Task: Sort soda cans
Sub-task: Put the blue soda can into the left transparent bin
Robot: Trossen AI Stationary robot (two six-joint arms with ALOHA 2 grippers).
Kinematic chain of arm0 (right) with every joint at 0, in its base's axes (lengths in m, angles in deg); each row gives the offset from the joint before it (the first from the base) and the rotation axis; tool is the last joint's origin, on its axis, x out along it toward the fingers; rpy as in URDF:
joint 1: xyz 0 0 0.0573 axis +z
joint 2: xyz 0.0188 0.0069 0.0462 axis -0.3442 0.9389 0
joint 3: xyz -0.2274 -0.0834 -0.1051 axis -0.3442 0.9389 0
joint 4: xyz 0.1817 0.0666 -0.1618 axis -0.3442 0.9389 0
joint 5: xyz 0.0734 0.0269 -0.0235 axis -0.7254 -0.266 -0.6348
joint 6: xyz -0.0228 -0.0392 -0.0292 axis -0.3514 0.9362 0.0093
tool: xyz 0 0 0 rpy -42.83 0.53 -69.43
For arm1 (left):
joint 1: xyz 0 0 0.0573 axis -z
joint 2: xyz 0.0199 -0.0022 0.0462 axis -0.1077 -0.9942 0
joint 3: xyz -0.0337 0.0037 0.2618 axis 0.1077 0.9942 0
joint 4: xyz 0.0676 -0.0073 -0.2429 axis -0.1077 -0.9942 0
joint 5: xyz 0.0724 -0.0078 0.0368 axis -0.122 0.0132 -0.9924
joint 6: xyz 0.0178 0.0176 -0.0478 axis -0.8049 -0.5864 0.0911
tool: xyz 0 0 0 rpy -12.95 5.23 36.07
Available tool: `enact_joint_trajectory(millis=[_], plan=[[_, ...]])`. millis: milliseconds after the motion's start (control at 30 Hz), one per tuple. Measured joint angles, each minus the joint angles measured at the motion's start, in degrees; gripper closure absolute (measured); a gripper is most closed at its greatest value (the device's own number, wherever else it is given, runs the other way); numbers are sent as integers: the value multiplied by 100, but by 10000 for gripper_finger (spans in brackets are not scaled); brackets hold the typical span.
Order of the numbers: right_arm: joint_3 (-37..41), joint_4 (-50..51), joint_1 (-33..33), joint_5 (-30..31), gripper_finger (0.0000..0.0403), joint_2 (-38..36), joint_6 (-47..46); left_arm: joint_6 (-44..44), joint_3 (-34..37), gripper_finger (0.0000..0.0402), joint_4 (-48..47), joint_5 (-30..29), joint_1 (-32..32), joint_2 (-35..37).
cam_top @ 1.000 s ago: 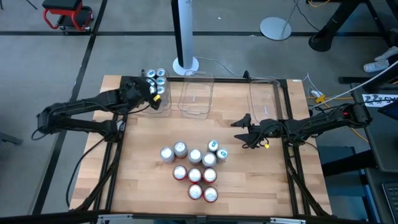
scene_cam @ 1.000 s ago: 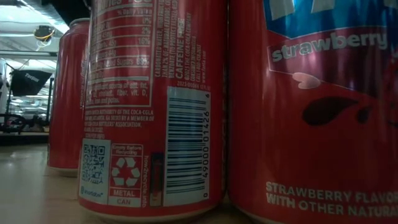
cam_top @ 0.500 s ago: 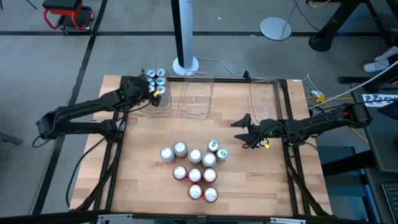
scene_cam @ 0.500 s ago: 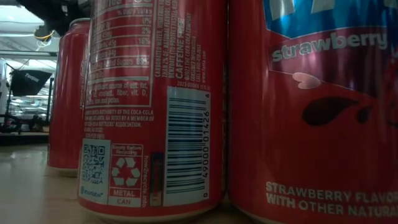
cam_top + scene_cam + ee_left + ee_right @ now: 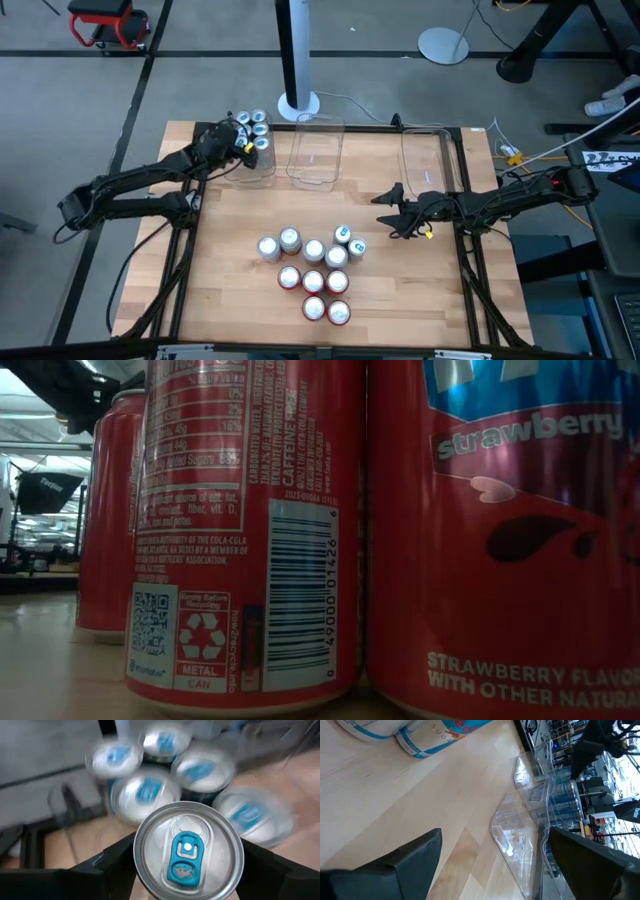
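Observation:
My left gripper (image 5: pixel 187 865) is shut on a soda can (image 5: pixel 189 851) with a silver top and a blue tab. It holds the can over the clear far-left tub (image 5: pixel 256 168), beside several more blue-tabbed cans (image 5: pixel 252 124) that stand upright in the tub. A cluster of silver-topped cans (image 5: pixel 312 270), red and blue-white, stands on its bases at the table's middle. The low view shows red cans (image 5: pixel 250 530) up close. My right gripper (image 5: pixel 387 211) waits open, right of the cluster. My left gripper pinches the can between its two fingers, one on each side of the wall just below the top rim (image 5: pixel 137 862). The fingers (image 5: pixel 112 867) slant down from the near left. The can stays upright, top up. Its bottom is hidden.
Two more clear tubs stand at the far edge, one in the middle (image 5: pixel 316 155) and one at the right (image 5: pixel 425 160). A white pole base (image 5: pixel 298 103) sits just behind the table. Bare wood lies between the tubs and the cluster.
My left gripper has sunk with its can toward the far-left tub and drifted a little toward the table's far edge. The can has stayed upright. My right arm has kept still.

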Motion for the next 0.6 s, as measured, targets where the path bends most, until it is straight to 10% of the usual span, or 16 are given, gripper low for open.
enact_joint_trajectory(millis=[600], plan=[[2, 0, 0, 0, 36, 1, 0, -119, 364, 150, 637, 207, -109, -21]])
